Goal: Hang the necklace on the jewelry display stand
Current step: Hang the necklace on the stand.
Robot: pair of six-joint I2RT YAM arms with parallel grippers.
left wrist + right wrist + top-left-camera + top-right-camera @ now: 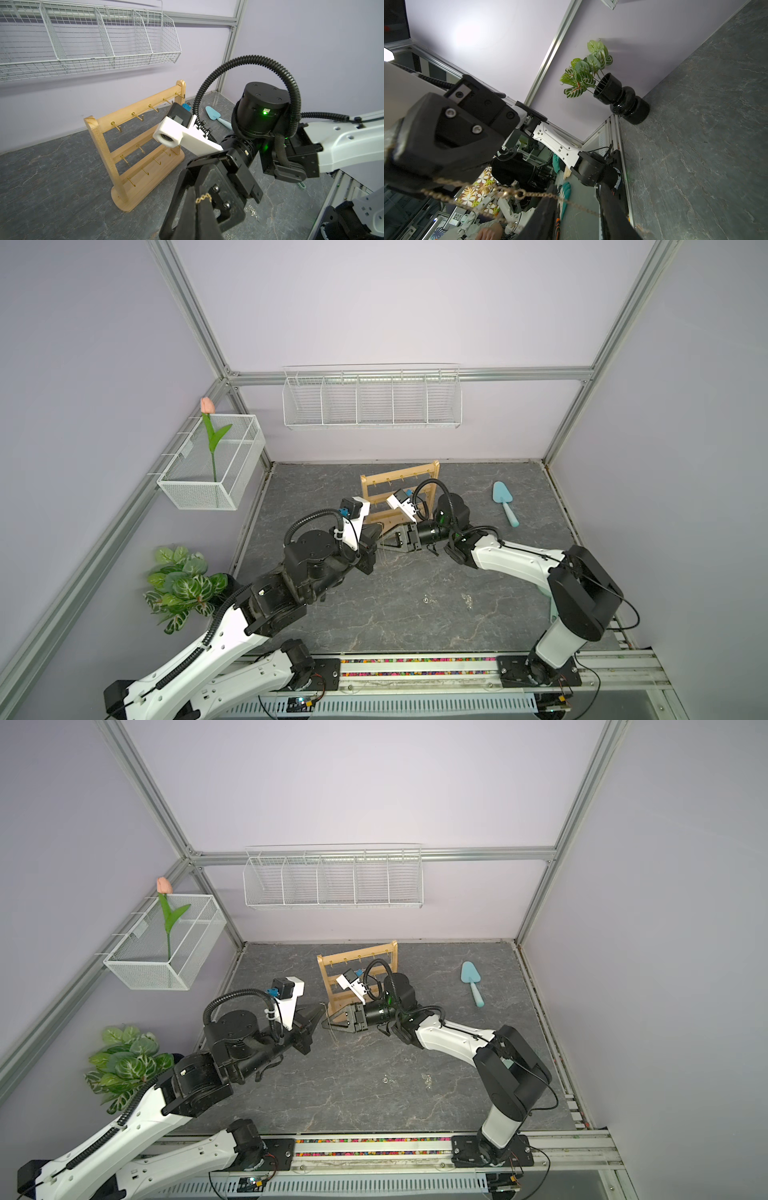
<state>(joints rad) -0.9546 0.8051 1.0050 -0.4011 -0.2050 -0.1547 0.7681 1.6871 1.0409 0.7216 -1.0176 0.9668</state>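
The jewelry display stand (390, 475) mid-table at the back, trowel (501, 492) to its right, plant (183, 585) far left

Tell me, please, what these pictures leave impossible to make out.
- Necklace: the left wrist view shows only a few links; the left fingers hide the rest.
- Both top views: its chain is too thin to trace.
- Stand: lower bars partly behind the right arm in both top views.
- Right fingers: cut off at the right wrist view's edge.
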